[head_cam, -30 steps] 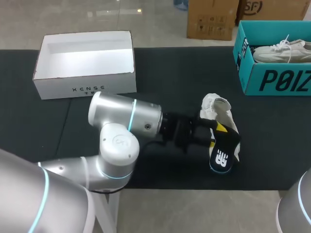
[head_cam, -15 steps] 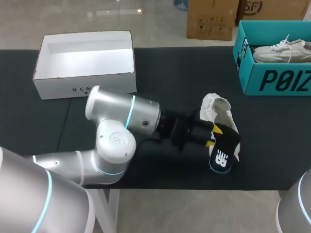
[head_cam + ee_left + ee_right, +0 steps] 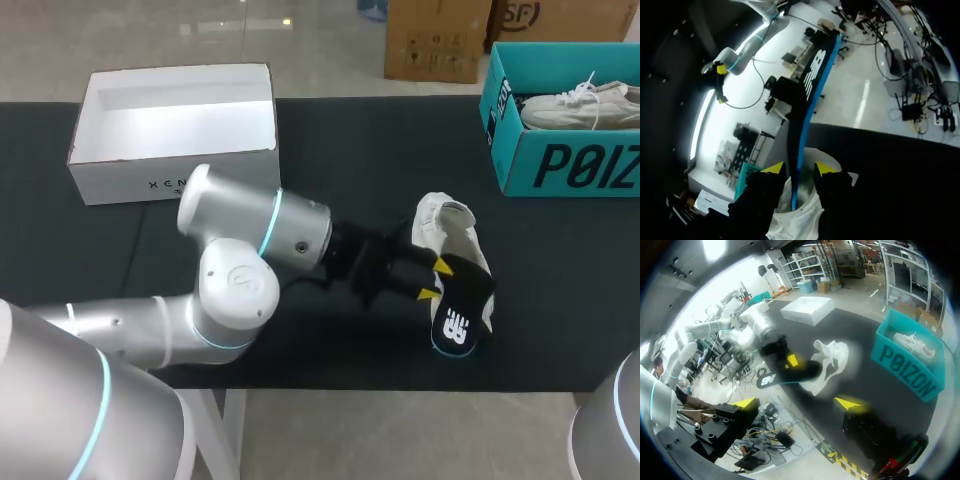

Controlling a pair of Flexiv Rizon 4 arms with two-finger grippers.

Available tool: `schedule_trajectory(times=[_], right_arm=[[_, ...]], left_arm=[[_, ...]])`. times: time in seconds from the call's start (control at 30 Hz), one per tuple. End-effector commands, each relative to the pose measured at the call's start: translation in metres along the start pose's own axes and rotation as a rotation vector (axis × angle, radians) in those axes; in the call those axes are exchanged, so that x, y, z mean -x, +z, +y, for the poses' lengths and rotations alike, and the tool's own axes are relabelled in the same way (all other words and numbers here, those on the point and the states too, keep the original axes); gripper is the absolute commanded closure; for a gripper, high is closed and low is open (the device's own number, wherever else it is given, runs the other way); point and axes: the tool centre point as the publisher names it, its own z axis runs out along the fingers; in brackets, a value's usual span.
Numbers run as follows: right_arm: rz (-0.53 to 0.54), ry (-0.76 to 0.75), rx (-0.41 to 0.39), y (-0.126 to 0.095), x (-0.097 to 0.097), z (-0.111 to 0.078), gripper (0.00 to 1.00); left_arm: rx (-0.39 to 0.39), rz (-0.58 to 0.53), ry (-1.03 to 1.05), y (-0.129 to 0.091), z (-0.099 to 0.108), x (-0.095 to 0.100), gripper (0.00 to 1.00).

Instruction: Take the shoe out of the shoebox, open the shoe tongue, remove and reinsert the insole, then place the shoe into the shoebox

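A white shoe (image 3: 445, 225) lies on the black mat near the front right, with a black insole (image 3: 462, 310) with a blue edge sticking out of its opening toward the table's front. My left gripper (image 3: 436, 279) comes in from the left and is shut on the insole, one yellow tip on each face. From the left wrist, the insole (image 3: 807, 95) stands edge-on between the fingers of the left gripper (image 3: 799, 169), above the shoe (image 3: 800, 220). My right gripper (image 3: 797, 404) hangs open off the table's front right, far from the shoe (image 3: 832, 357).
An open white shoebox (image 3: 175, 130) stands at the back left. A teal shoebox (image 3: 560, 165) holding another white shoe (image 3: 575, 105) sits at the back right. The left arm's big elbow joints (image 3: 240, 290) lie over the mat's front middle.
The left arm's wrist and elbow have shifted slightly left and turned a little. The gripper's tips have drawn closer on the insole. Shoe and insole have stayed nearly in place.
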Motion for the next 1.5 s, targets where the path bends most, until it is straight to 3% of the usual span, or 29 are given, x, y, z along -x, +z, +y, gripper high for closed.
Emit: schedule_trajectory(times=[0.03,0.13,0.2,0.23,0.27,0.8,1.17,1.5], right_arm=[[0.000,0.001,-0.003,0.000,0.001,0.000,0.00],[0.000,0.001,-0.003,0.000,0.001,0.000,0.00],[0.000,0.001,-0.003,0.000,0.001,0.000,0.00],[0.000,0.001,-0.003,0.000,0.001,0.000,0.00],[0.000,0.001,-0.003,0.000,0.001,0.000,0.00],[0.000,0.001,-0.003,0.000,0.001,0.000,0.00],[0.000,0.001,-0.003,0.000,0.001,0.000,0.00],[0.000,0.001,-0.003,0.000,0.001,0.000,0.00]], left_arm=[[0.008,0.033,0.001,0.007,0.003,0.007,0.62],[0.020,0.043,-0.001,0.008,0.004,0.008,0.65],[0.025,0.049,-0.005,0.009,0.003,0.008,0.79],[0.027,0.056,-0.007,0.010,0.002,0.008,0.95],[0.027,0.063,-0.010,0.010,0.001,0.007,1.00],[0.033,0.037,0.009,0.018,-0.005,0.011,1.00],[0.080,0.055,0.011,0.013,0.022,0.006,1.00],[0.121,0.105,0.028,0.021,0.041,0.004,1.00]])
